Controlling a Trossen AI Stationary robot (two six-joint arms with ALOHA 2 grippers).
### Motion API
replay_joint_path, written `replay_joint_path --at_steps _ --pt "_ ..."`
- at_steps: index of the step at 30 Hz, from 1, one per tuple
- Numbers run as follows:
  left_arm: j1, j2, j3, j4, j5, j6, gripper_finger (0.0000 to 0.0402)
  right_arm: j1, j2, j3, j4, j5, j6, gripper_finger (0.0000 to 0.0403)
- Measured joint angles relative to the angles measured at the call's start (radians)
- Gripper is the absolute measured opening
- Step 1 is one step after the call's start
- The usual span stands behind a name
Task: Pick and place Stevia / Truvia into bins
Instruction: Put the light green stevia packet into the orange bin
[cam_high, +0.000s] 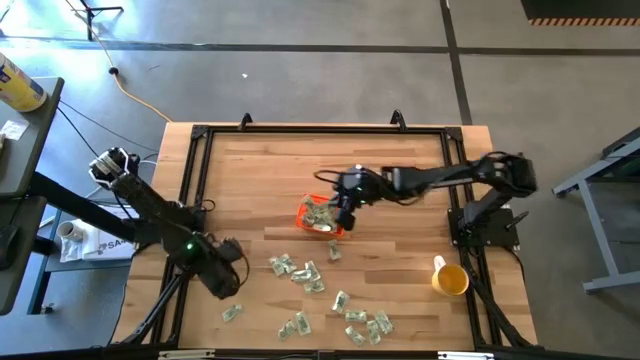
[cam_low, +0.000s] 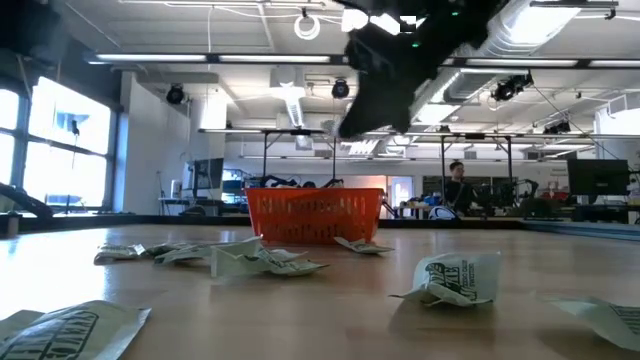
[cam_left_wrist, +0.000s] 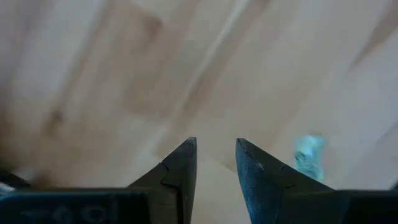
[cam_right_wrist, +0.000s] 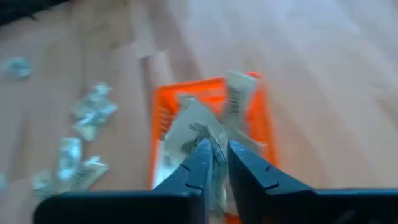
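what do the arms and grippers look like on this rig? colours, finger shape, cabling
Both arms are dark, near-black jointed links. The left arm shows a small green light near its wrist and a dark base unit. The right arm is black throughout, with thin dark cables looping along it. The left gripper and right gripper each have two dark wedge-shaped fingers tapering to points, with stepped notches on the outer edges.

orange bin mid-table; sachets strewn in front; dark arm above bin.

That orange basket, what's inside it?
The orange basket holds a heap of pale sachets, one propped against its rim. The right gripper hangs above, hiding part of the pile and the floor.
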Motion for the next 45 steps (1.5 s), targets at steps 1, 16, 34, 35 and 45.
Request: replay_joint_path --at_steps 1,16,34,35,45 --pt "-0.021 0.000 -0.010 0.021 0.010 -0.042 0.0145 -0.005 0.032 0.029 -0.010 -0.045 -0.001 0.0047" --pt "-0.128 0.082 -0.023 0.235 0.003 -0.347 0.0247 0.046 0.147 0.197 -0.329 -0.012 -0.134 0.0233" --pt "-0.220 0.336 -0.013 0.405 0.028 -0.256 0.0262 0.110 0.102 0.197 -0.606 0.293 -0.135 0.0264" --pt "-0.220 0.344 -0.012 0.383 0.020 -0.255 0.0247 0.108 0.103 0.197 -0.606 0.302 -0.131 0.0264" --pt "-0.131 0.390 -0.005 0.261 -0.015 0.011 0.0041 0.096 0.102 0.197 -0.653 0.464 -0.092 0.0264"
